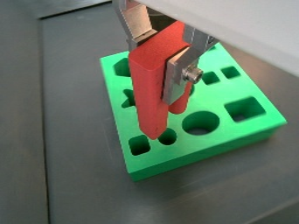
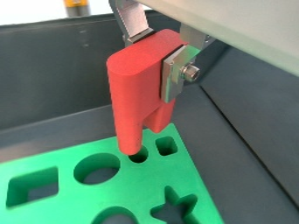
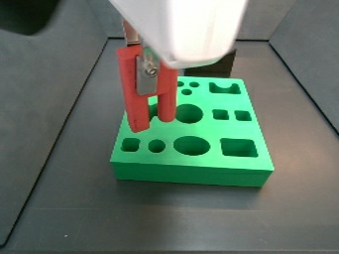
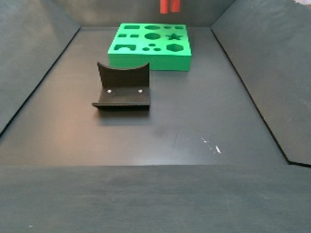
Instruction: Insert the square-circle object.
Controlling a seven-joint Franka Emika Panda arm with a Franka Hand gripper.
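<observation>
Side view at upper left shows our gripper (image 3: 149, 67) clamped on the upright square-circle object (image 3: 133, 89), its lower end at the green block (image 3: 199, 159).

Gripper (image 1: 163, 54) upper part cut off, square-circle object (image 4: 170, 6) cropped — far side view

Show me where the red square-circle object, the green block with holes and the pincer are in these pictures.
square-circle object (image 1: 149, 83): a wrist view, on its broad red face.
green block (image 3: 245, 171): a side view, on its bare top near a front corner.
pincer (image 1: 163, 68): a wrist view, midway between the fingertips, which clamp the red piece.
</observation>
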